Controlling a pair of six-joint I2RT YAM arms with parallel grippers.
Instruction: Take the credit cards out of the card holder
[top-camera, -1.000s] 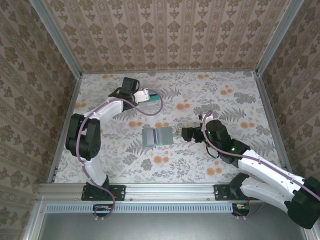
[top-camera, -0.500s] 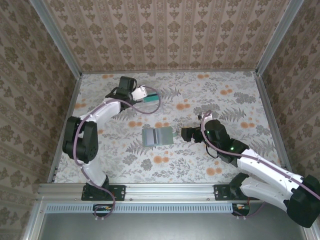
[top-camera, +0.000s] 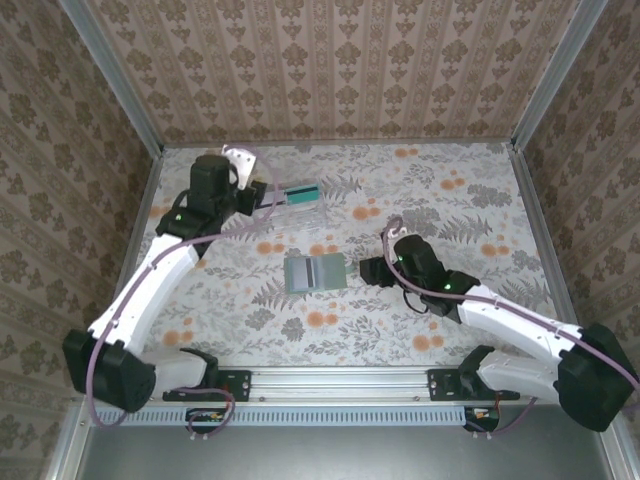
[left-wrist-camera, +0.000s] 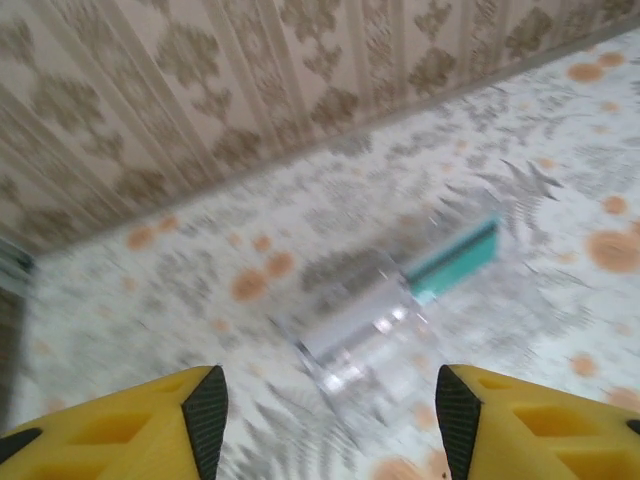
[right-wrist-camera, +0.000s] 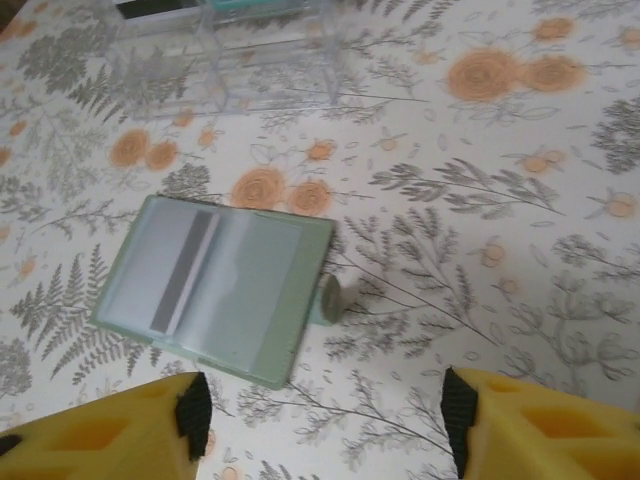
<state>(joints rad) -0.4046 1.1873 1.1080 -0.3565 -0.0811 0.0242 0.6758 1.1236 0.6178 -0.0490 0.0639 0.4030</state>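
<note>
Status check, landmark = card holder.

- Card holder (top-camera: 315, 272) lies opened flat on the floral tabletop (top-camera: 450, 220), blue-grey inner faces up, with its green rim showing. The small snap tab (right-wrist-camera: 335, 297) sticks out from its right edge.
- A dark stripe (right-wrist-camera: 185, 270) runs down the left inner face. Probably the magnetic strip of a card sitting in a pocket, though I cannot tell for sure.
- Clear box (top-camera: 300, 200) sits beyond the holder, toward the back wall, well apart from it. A teal card (top-camera: 300, 190) rests at the box. The right wrist view shows a dark flat piece (right-wrist-camera: 150, 8) beside the teal one, cut off by the frame edge, so I cannot identify it.
- Left end effector (left-wrist-camera: 330, 405) is near the box, far side of the holder and to its left. Its fingers are spread wide with nothing between them. This view is motion-blurred.
- Right end effector (right-wrist-camera: 320, 420) is just to the right of the holder, well above the tabletop and not touching it. Its fingers are spread wide too and carry nothing.

Judgement: task part done. At least one card is out and at the box. If the stripe is a card, at least one extraction is left to do. The right arm looks better placed for it.
</note>
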